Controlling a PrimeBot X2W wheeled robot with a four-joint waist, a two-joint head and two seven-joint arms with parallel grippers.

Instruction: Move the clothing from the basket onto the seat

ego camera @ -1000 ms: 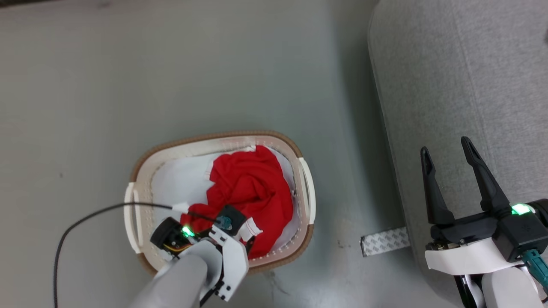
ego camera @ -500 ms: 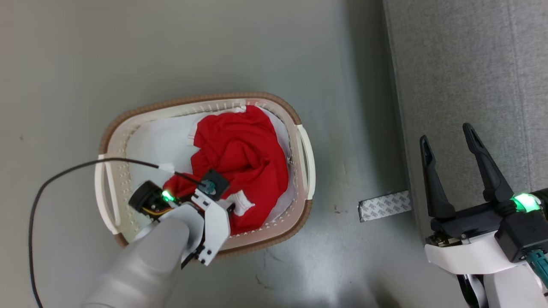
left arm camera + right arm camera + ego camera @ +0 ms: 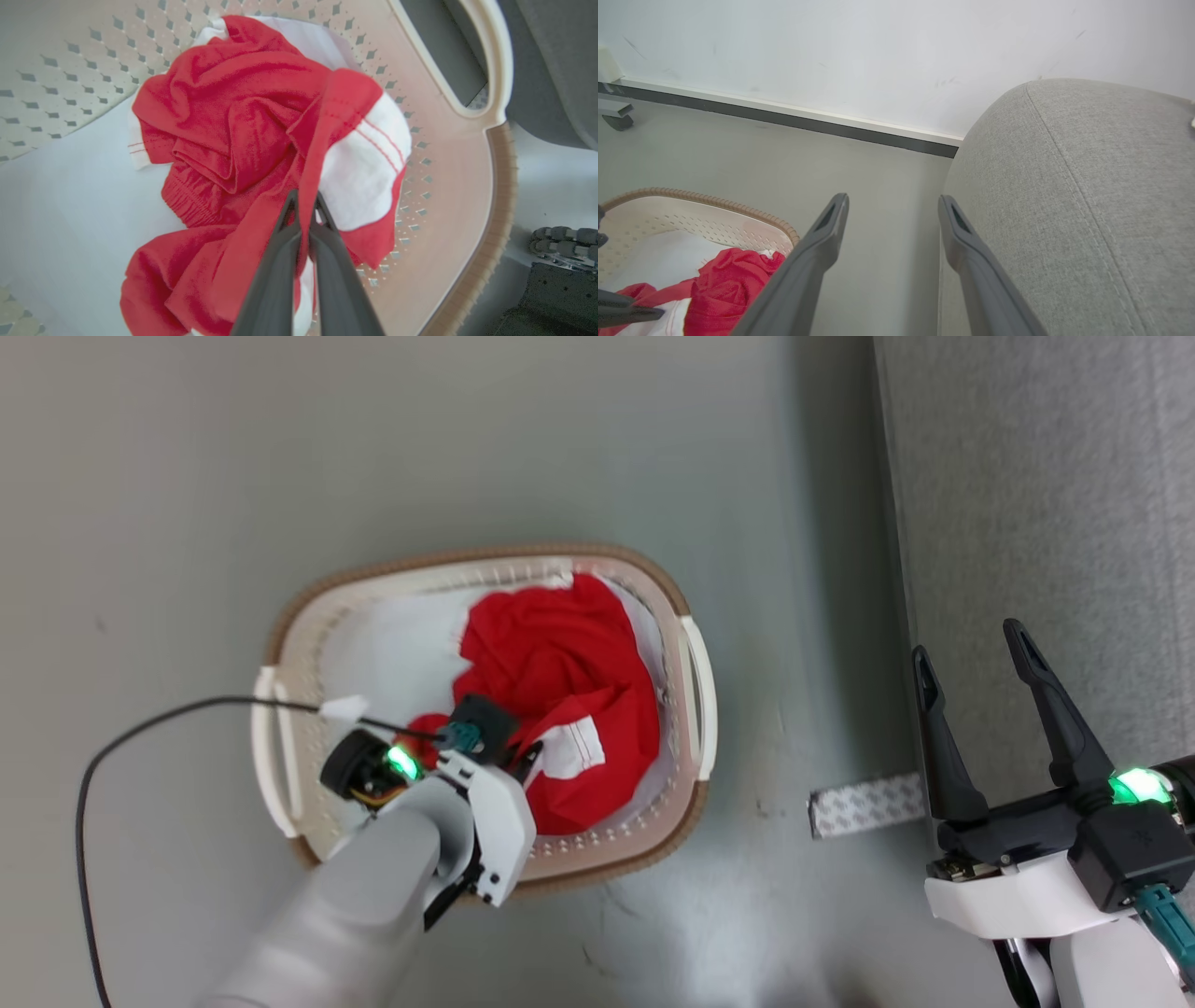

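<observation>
Clothing: crumpled bright red, white red-striped trim, in basket.

Left fingers together, right fingers apart

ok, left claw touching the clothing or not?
Touching. The left wrist view shows the left claw shut on a red fold of the clothing, with fabric pinched between the jaws.

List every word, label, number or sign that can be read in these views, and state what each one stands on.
No text is readable in any view.
On the flat white strip lying on the grey floor by the large grey fabric seat: repeated grey print, too small to read.
On the bright red soft garment with red-striped white trim: no lettering on the folds that show.
</observation>
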